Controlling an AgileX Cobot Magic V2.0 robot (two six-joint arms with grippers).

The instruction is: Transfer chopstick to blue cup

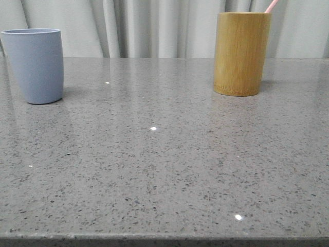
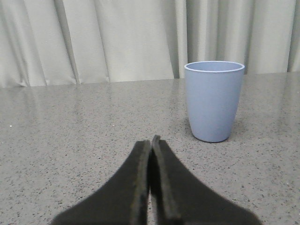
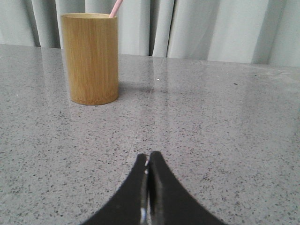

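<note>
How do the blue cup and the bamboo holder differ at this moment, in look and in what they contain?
The blue cup is matte pale blue-grey and tapers to a rounded base; the bamboo holder is yellow-brown with straight cylindrical sides. The holder stands taller than the cup. A pink chopstick tip sticks out of the holder, while nothing shows above the cup's rim. Both stand upright on the speckled grey table, far apart, untouched by either pincer.

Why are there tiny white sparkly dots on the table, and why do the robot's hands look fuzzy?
In the front view, the dots are lamp glare on the shiny table. In the wrist views, the left hand and right hand sit very near the camera, so they blur; the blue cup stays sharp.
</note>
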